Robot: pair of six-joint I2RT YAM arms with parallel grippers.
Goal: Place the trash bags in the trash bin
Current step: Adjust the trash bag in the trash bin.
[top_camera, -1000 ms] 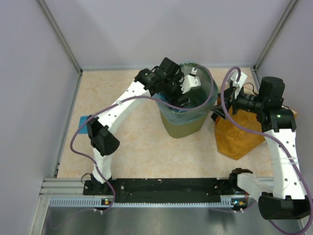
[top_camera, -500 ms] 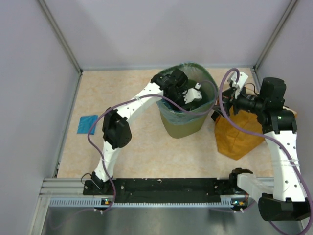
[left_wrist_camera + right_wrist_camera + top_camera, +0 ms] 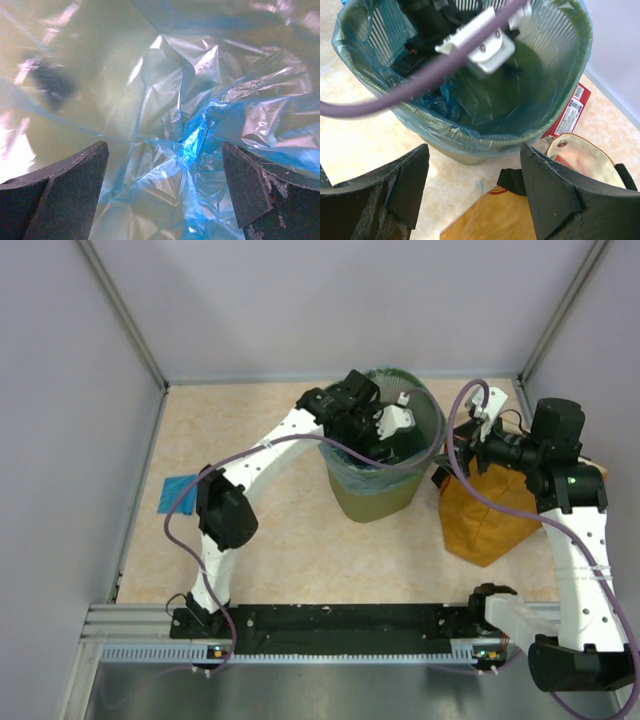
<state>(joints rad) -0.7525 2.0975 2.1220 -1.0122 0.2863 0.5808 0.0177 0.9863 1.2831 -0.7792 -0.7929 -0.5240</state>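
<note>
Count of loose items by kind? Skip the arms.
trash bin: 1
light-blue trash bags: 2 (crinkly sack lining the bin, folded square lying off to its left)
mustard-orange sack: 1
red box: 1
Total: 5

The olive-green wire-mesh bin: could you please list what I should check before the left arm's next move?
1. Olive-green wire-mesh bin upright: ok.
2. Translucent light-blue plastic bag draped over the bin's near rim: ok.
3. Left gripper inside the bin, jaws wide, nothing between them: ok.
4. Right gripper open, empty, beside the bin: ok.
5. Small folded blue square bag in the bin: not ok, it lies on the table.
6. Bag film pushed down to the bin's base: cannot tell.
</note>
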